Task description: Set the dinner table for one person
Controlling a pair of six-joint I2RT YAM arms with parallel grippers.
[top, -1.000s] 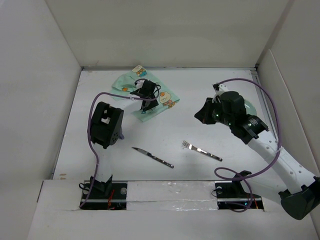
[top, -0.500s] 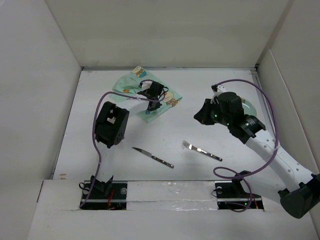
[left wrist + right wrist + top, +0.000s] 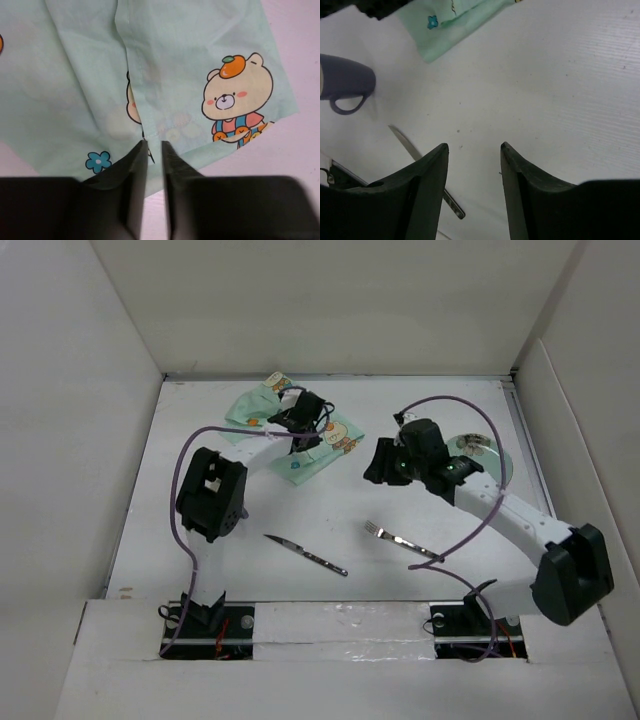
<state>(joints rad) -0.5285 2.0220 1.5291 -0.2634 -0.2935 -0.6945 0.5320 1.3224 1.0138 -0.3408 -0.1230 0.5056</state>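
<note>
Currently our left fingers (image 3: 135,170) are drawn almost together, with only a slit between them, at the near hem of the mint-green cloth placemat printed with cartoon bears (image 3: 190,60). A folded seam runs down into that slit, but we judge them to be above the cloth, holding nothing. Our right fingers (image 3: 427,180) hang apart and hold nothing, out to the right of the placemat. The placemat lies rumpled and folded over itself on the large flat matte-white rectangular counter (image 3: 340,510), which carries everything.

We judge the task barely begun. The placemat is not yet spread flat, and nothing rests on it. The slim metal knife (image 3: 306,554) lies nearer to us than the placemat, and the silver fork (image 3: 400,538) lies near us and to the right of it, the two apart from each other. What is left, as we see it, is to flatten the mat, set the plate on it, lay the cutlery beside it and put the mug close by.

As for containers, the pale round plate (image 3: 495,462) sits well to the right of the placemat, partly hidden behind our right arm, and the part that shows looks bare. The greyish-purple handled mug (image 3: 345,80) shows best in the right wrist view, just off the placemat's corner and seen from the side. We cannot tell what, if anything, is inside it.
</note>
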